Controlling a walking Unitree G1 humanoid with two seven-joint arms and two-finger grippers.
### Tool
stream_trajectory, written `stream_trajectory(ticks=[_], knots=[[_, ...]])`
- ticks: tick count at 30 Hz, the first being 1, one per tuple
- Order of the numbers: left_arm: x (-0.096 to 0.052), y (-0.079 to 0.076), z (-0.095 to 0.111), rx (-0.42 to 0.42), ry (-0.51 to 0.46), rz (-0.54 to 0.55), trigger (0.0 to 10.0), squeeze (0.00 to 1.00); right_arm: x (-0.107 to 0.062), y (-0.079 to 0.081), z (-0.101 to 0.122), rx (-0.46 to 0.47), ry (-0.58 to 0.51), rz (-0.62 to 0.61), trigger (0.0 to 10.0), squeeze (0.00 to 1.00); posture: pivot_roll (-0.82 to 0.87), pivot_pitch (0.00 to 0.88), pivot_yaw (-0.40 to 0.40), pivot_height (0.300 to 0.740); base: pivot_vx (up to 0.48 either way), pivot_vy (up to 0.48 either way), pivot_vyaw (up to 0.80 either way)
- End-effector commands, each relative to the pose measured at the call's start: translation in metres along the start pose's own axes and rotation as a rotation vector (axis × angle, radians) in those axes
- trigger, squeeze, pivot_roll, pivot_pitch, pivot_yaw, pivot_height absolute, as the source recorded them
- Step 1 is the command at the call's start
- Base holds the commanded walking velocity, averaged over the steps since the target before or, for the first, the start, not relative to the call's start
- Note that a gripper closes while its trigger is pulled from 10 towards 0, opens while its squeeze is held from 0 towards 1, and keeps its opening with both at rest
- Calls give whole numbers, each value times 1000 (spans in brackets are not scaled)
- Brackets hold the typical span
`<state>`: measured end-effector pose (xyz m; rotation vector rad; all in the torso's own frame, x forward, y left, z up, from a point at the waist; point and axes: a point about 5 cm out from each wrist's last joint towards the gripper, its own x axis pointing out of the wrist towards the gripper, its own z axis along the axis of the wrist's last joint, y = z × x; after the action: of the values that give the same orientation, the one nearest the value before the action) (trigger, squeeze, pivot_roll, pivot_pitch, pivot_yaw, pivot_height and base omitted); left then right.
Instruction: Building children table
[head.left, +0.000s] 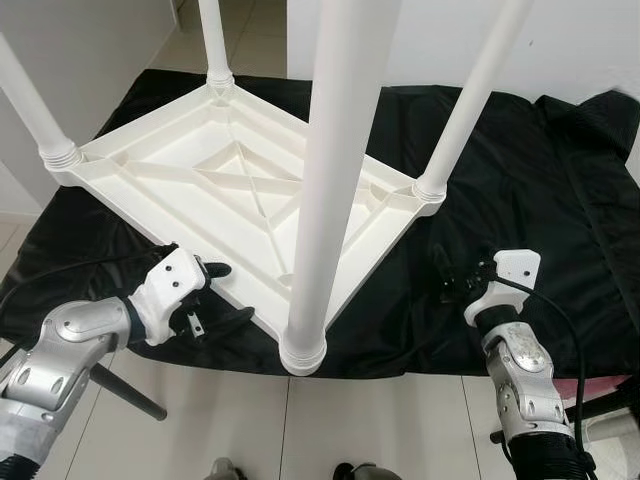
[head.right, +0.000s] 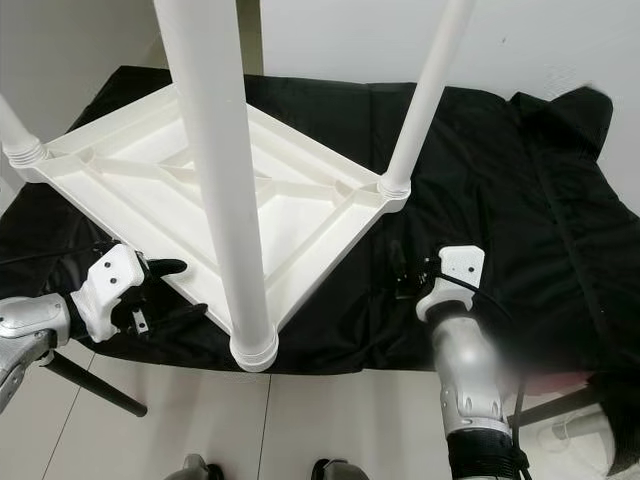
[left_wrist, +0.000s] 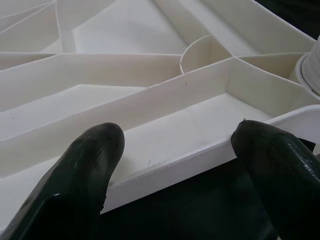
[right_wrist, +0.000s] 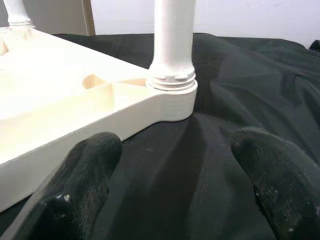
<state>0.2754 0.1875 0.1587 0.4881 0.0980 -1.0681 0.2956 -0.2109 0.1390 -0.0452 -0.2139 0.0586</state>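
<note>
Left eye view: a white plastic children's table (head.left: 240, 180) lies upside down on a black cloth (head.left: 520, 190), its ribbed underside facing up.
Legs: four white legs (head.left: 335, 170) stand up from the corner sockets; the nearest one rises straight toward the camera.
Cloth: it covers a low surface above a pale tiled floor (head.left: 400, 420); the table's near corner sits at the cloth's front edge.
Left gripper (head.left: 215, 295): at the table's near-left rim, fingers apart.
Left wrist view: one black finger (left_wrist: 95, 150) lies over the rim, the other (left_wrist: 275, 155) has its tip at the rim's edge; neither clamps the plastic.
Right gripper (head.left: 450, 275): above the bare cloth, near the right-hand corner leg (right_wrist: 172, 40), apart from the table.
Right wrist view: the two fingers (right_wrist: 90, 170) are spread wide, holding nothing.
</note>
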Motion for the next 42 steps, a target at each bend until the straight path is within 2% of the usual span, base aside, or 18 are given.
stream_trajectory(ticks=[1, 3, 5, 8, 19, 21, 22, 23, 24, 26, 30, 31, 39, 42], knots=[[8, -10, -15, -15, 73, -145, 10000, 0, 0, -1, -3, 4, 19, -9, 10000, 0, 3, 125, -11, 740, 0, 0, 0], [8, -10, -15, -15, 73, -145, 10000, 0, 0, -1, -3, 4, 19, -9, 10000, 0, 3, 125, -11, 740, 0, 0, 0], [17, -3, -17, -2, 87, -135, 10000, 0, 1, 0, -3, 0, 17, -4, 10000, 0, -3, 123, -4, 740, 0, 0, 0], [20, 1, -18, 17, 98, -138, 10000, 0, 2, 0, -2, -3, 17, -2, 10000, 0, -8, 122, 0, 740, 0, 0, 0], [27, 15, -13, 39, 97, -158, 10000, 0, 0, 1, -4, -6, 22, -9, 10000, 0, -12, 122, 14, 740, 0, 0, 0], [26, 11, -17, 24, 134, -245, 10000, 0, 0, 1, -4, -5, 22, -10, 10000, 0, -14, 120, 18, 740, 0, 0, 0], [26, 11, -17, 24, 134, -245, 10000, 0, 0, 1, -4, -5, 22, -10, 10000, 0, -14, 120, 18, 740, 0, 0, 0], [23, 8, -21, -17, 148, -312, 10000, 20, 0, 2, -4, -6, 22, -10, 10000, 0, -16, 119, 20, 740, 0, 0, 0], [21, 5, -22, -47, 154, -355, 10000, 133, 0, 2, -4, -7, 21, -9, 10000, 0, -16, 119, 20, 740, 0, 0, 0], [18, 5, -25, -43, 176, -377, 10000, 137, 0, 2, -4, -6, 21, -10, 10000, 0, -20, 119, 21, 740, 0, 0, 0], [20, 15, -30, -21, 216, -340, 10000, 94, 0, 1, -5, -6, 22, -14, 10000, 0, -21, 119, 19, 740, 0, 0, 0], [20, 16, -30, -8, 227, -342, 10000, 0, 0, 1, -5, -4, 23, -14, 10000, 0, -20, 120, 18, 740, 0, 0, 0], [9, 13, -40, 0, 306, -436, 10000, 0, 1, 3, -6, -10, 31, 4, 10000, 0, -21, 120, 10, 740, 0, 0, 0], [10, 14, -42, 3, 310, -416, 10000, 0, 3, 1, -5, -12, 29, 0, 10000, 0, -16, 120, 8, 740, 0, 0, 0]])
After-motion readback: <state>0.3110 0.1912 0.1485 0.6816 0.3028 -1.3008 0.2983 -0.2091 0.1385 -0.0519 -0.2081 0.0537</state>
